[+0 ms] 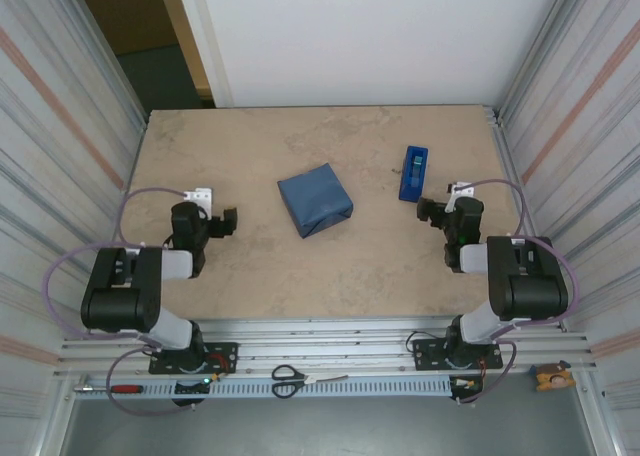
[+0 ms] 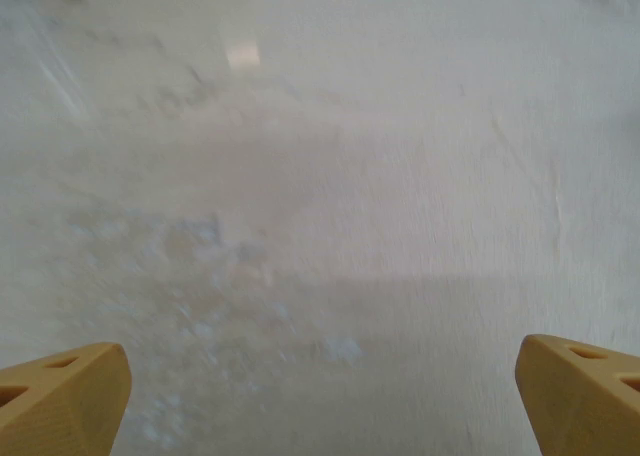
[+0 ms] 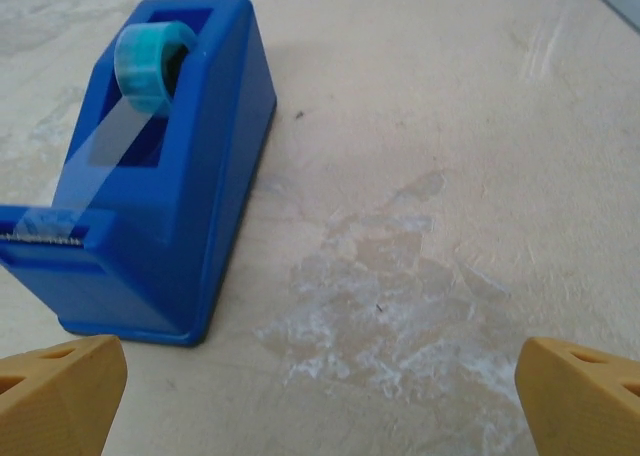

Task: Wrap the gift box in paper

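Observation:
The paper, slate blue, is folded into a squarish parcel at the middle of the table. The gift box is hidden inside it. My left gripper hovers to the parcel's left, well apart from it, and stands open. In the left wrist view the left gripper has only bare table between its yellow fingertips. My right gripper is to the parcel's right and is open with nothing in it. In the right wrist view the right gripper hovers over worn tabletop.
A blue tape dispenser stands just beyond the right gripper, large at the left of the right wrist view. Scissors and a red-handled screwdriver lie on the front rail. Corrugated walls close both sides.

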{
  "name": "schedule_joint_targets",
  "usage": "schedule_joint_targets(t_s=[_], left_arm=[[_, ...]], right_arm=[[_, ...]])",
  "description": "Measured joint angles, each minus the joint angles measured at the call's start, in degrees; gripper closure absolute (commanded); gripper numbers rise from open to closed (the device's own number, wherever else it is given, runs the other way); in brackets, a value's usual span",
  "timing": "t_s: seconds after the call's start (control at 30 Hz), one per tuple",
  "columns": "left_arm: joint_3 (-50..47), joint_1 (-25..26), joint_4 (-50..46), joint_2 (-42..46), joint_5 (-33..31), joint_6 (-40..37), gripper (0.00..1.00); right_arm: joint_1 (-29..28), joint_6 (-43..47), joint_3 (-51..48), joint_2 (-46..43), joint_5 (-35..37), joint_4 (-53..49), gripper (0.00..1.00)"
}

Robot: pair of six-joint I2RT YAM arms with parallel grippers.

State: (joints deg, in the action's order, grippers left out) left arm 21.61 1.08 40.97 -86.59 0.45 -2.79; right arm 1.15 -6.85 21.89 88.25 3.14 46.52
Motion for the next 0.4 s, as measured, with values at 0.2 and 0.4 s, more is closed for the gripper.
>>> schedule_joint_targets(t_s=[0.2, 0.4], left_arm=[[0.9, 0.0, 2.3, -0.8, 0.7, 0.0, 0.01], [1.0, 0.0, 2.9, -0.8, 1.1, 0.0, 0.01]], right_arm=[[0.0, 0.0, 0.0, 0.0, 2.1, 0.0, 0.02], [0.0, 0.0, 0.0, 0.0, 2.9, 0.0, 0.02]])
